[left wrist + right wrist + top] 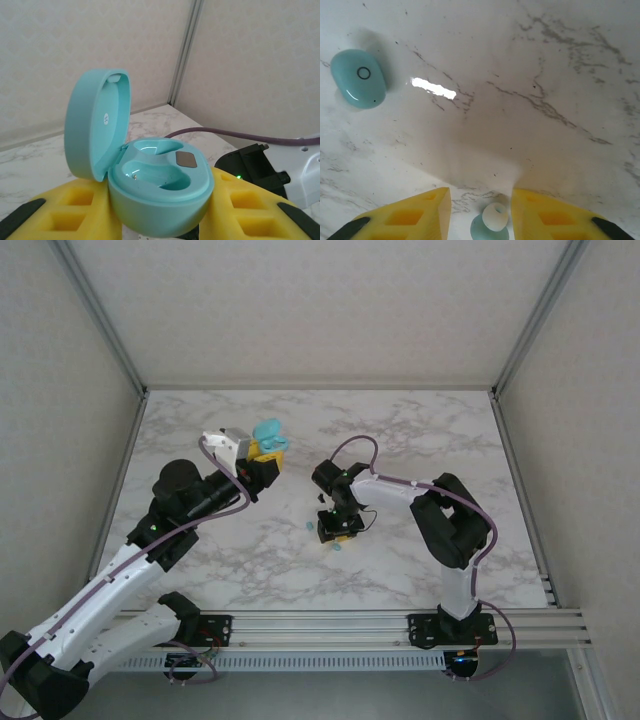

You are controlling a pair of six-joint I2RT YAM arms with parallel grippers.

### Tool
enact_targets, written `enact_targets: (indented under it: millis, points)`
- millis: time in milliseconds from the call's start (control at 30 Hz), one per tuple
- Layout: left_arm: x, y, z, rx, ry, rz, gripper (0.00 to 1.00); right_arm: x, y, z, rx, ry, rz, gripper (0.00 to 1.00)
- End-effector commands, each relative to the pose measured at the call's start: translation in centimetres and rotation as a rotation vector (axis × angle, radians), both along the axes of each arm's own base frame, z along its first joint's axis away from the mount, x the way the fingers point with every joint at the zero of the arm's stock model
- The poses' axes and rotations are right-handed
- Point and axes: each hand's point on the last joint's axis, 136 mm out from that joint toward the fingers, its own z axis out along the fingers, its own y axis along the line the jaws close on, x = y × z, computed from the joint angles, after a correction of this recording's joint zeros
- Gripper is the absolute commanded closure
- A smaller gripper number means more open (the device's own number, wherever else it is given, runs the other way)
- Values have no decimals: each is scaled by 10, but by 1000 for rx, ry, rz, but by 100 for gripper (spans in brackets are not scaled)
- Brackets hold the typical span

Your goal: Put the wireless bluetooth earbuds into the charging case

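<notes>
Your top view shows the left arm (100, 600) at lower left and the right arm (455, 530) right of centre. Both have white shells and black joints. Purple cables (355, 442) run along them. The bases (455, 630) are black. The gripper fingers (75, 210) are yellow, with square pockets and black outer bases. A green light (239, 176) glows at the left wrist view's right.

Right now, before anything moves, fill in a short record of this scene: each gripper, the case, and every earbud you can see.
left gripper: shut on the charging case, held above the table
charging case: teal, lid open, wells empty
right gripper: low over the table, jaws apart
first earbud: teal, white tip, between the right fingers, not clearly pinched
second earbud: teal, lying loose on the marble table
</notes>
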Motion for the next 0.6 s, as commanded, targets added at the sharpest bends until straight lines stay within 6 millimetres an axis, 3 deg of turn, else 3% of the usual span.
enact_targets:
  millis: [0, 433, 567]
  points:
    - [-1, 3, 21, -46, -34, 5, 69, -12, 11, 1, 17, 23, 62, 63]
    - [0, 1, 22, -45, -33, 2, 69, -31, 42, 11, 89, 51, 219, 63]
    - [0, 1, 22, -44, -35, 1, 69, -22, 47, 32, 136, -25, 188, 64]
